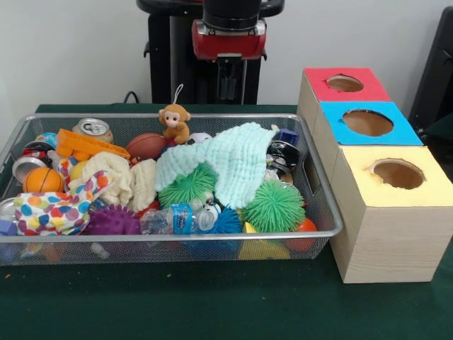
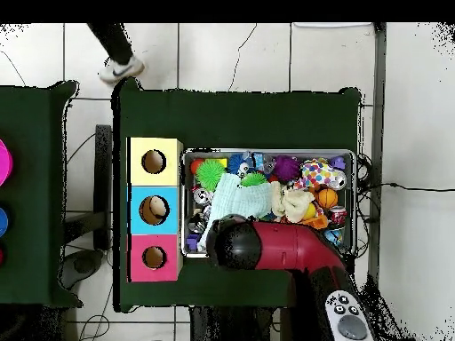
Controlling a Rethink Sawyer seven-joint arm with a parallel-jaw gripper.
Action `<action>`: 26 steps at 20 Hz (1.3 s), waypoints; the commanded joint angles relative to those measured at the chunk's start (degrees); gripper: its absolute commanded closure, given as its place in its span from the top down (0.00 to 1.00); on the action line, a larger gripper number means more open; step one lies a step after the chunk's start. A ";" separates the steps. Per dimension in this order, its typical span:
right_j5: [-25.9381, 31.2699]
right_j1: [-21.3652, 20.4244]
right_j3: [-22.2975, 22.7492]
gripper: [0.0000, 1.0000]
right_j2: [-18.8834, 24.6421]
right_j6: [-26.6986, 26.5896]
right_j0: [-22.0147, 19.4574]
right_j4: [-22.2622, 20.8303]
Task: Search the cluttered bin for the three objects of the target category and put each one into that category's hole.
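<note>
Bin of wire mesh sat left of three wooden boxes, crammed with toys. From the left: an orange basketball, a polka-dot cloth, a soda can, a purple spiky ball, a monkey plush, a mint cloth, and green spiky balls. Rightward stood the red hole farthest, the blue hole and the yellow hole nearest. Searching looked barely begun. The gripper hung behind the bin's far edge; its fingers were closed. Next it would need to descend onto an uncovered target.
</note>
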 commanded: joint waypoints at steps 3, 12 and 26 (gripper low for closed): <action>8.03 6.77 -11.51 0.00 6.07 -7.54 -5.50 -3.22; 12.42 7.47 -17.20 0.00 10.25 -14.82 -11.20 -6.07; 12.35 10.49 -20.11 0.00 15.14 -13.70 -14.84 -11.00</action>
